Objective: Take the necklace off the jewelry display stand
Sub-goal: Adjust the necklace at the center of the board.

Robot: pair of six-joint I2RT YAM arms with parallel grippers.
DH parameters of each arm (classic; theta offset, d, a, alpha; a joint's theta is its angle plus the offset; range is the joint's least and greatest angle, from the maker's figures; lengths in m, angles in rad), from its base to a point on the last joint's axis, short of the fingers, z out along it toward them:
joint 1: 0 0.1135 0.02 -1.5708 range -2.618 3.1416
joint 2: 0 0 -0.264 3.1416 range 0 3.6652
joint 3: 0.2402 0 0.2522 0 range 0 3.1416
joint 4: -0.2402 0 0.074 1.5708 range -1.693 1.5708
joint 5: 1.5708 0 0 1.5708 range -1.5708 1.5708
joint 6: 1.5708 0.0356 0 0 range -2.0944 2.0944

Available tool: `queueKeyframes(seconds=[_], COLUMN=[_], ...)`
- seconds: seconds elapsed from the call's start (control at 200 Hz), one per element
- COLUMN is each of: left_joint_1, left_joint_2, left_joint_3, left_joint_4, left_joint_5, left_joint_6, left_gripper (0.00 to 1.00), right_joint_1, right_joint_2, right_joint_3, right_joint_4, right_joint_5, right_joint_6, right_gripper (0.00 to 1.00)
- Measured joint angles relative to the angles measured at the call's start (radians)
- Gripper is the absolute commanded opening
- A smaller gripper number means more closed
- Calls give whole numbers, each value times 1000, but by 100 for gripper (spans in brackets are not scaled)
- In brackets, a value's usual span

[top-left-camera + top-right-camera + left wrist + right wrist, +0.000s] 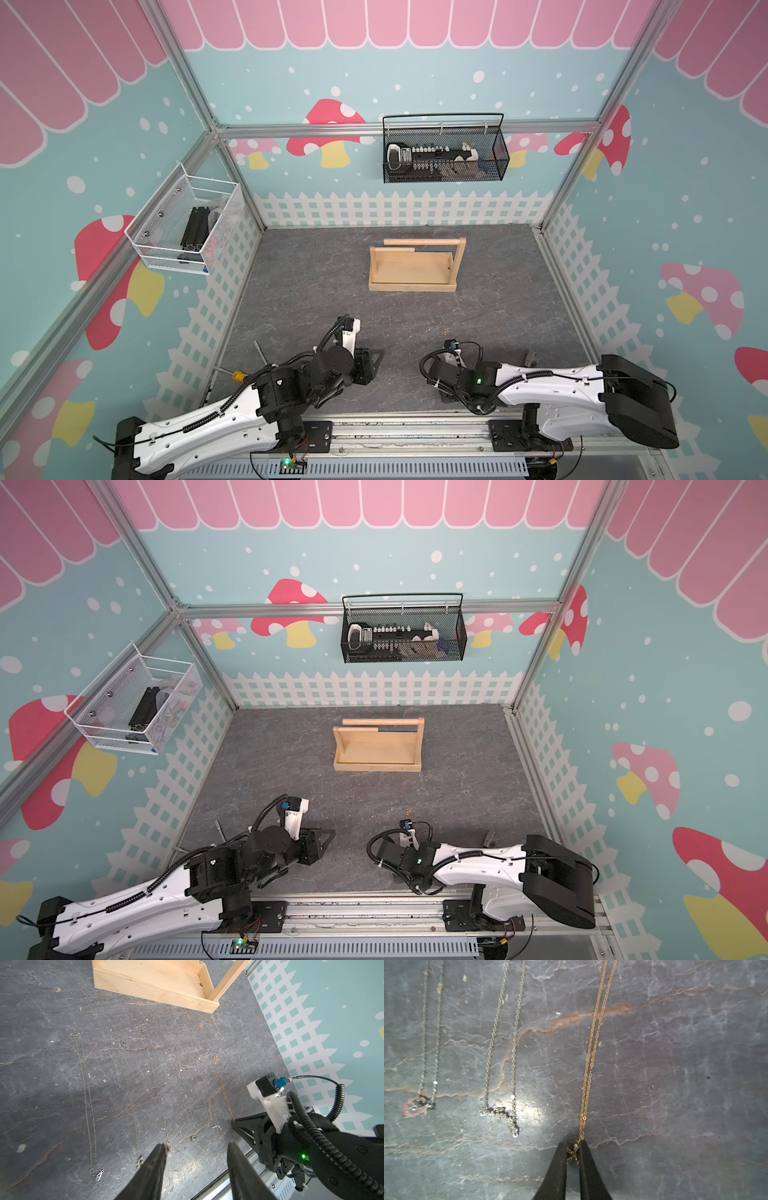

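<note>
Six necklaces (155, 1084) lie stretched in a tidy row on the slate table (311, 291), near the arms. Each chain is doubled and runs near to far, probably so that none tangles with its neighbour. The jewelry display stand (411, 270) sits far and central with its dowel bar (424, 241) bare, so the unloading looks all but finished. The right gripper (574, 1144) is letting go of the pendant (572, 1156) of the gold necklace (593, 1053), the rightmost in the row, its nearly closed jaws opening, seemingly after laying it straight. The left gripper (196, 1159) hovers to its left, jaws spread and empty, out of the way.
</note>
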Motion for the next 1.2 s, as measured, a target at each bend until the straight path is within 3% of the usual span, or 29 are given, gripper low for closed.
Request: queueKeyframes(seconds=[0.16,0.275,0.42,0.755,0.956,1.201], left_joint_1=[0,0,0,0,0,0], left_joint_2=[-14,-33,-55,-89,-97,-46], left_joint_3=[-13,-21,-25,-32,-45,-45], left_joint_4=[-7,-10,-17,-26,-26,-14], left_joint_5=[0,0,0,-15,-27,-26], left_joint_6=[-5,-8,-11,-21,-23,-21], left_gripper=[50,55,59,61,62,62], right_joint_1=[6,7,7,-30,-87,-124], right_joint_2=[-6,-19,-55,-245,-347,-346], right_joint_3=[-5,-8,26,337,349,274], right_joint_4=[-3,-10,-72,-283,-358,-355], right_joint_5=[6,6,33,175,211,180], right_joint_6=[14,4,-34,-160,-214,-258], right_gripper=[30,35,37,37,37,37])
